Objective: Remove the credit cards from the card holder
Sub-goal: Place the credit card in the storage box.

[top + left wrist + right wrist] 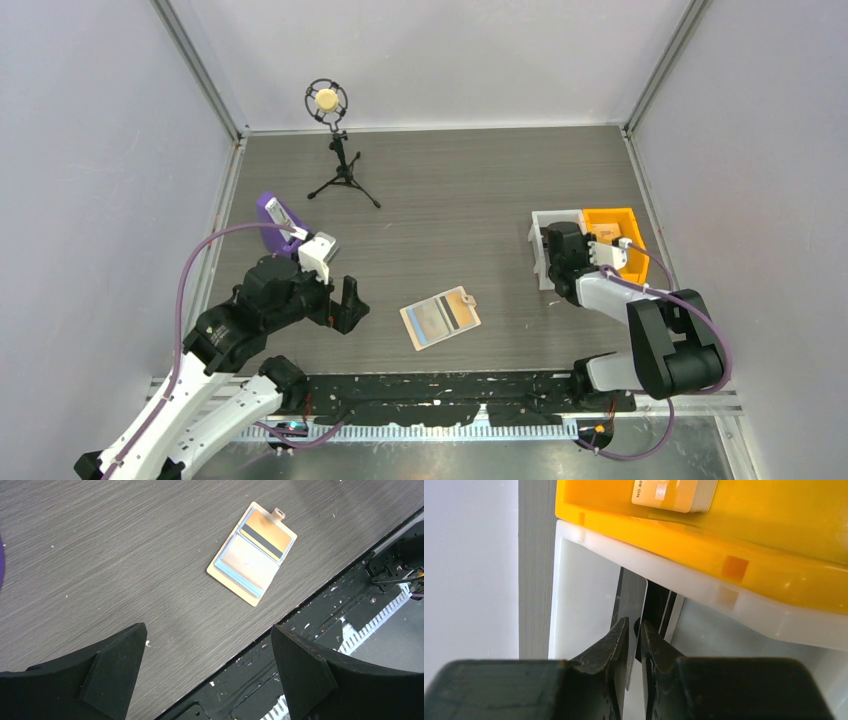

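Only one piece of writing could be read: a pale item in the orange bin [774, 550], seen from the right wrist, carried dark characters turned sideways that began "NO 88", the rest cut off by the frame's top edge; the credit cards [265, 537] in the open card holder [220, 570] on the counter [100, 555] showed a dark stripe, any print too small to tell; the credit card [630, 595] pinched in the right end effector [635, 625] was edge-on, its faces unreadable.

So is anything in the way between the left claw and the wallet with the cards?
No, nothing visible. Only bare table lies between the open left gripper and the card holder, which lies open and flat with its credit cards showing.
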Robot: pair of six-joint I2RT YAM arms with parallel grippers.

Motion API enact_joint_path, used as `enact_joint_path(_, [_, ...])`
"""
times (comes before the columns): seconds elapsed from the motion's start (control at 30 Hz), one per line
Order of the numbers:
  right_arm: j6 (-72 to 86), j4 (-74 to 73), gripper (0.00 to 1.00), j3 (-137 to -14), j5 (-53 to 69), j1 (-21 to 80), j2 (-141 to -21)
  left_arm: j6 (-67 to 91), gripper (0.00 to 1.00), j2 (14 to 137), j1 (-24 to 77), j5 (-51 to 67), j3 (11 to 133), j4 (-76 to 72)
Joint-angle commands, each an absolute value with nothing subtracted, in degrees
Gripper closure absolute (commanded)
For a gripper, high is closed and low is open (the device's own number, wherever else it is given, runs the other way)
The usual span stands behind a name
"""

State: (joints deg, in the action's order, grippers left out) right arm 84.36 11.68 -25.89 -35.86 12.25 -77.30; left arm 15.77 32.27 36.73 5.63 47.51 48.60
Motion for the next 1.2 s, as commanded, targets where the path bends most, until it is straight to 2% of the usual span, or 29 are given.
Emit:
enact_joint_path(0.0, [82.9,11.0,0.76,-29.1,-37.4,12.1,-77.9,14.5,0.0,31.9,36.6,6.2,47.5,47.5])
enact_joint_path(0.13, [82.4,10.0,0.75,-29.9,-37.3,12.1,-77.7,14.5,0.0,32.0,36.6,6.2,47.5,47.4])
enact_joint_path(0.23, [81.9,8.3,0.67,-30.5,-37.7,12.1,-77.4,14.5,0.0,32.1,36.6,6.2,47.5,47.5])
enact_joint_path(0.43, [81.5,6.4,0.63,-31.3,-37.3,11.5,-77.4,14.6,0.0,32.0,36.6,6.2,47.4,47.5])
enact_joint_path(0.67, [80.2,4.2,0.51,-32.6,-37.0,11.1,-77.6,14.6,0.0,31.9,36.6,6.5,47.3,47.5])
enact_joint_path(1.0, [77.9,4.3,0.51,-33.4,-36.4,11.0,-77.5,14.4,0.0,32.1,36.6,6.3,47.3,47.5])
enact_joint_path(1.17, [69.0,8.1,0.53,-34.0,-34.3,11.0,-73.8,14.3,0.0,32.1,36.6,6.2,47.2,47.5])
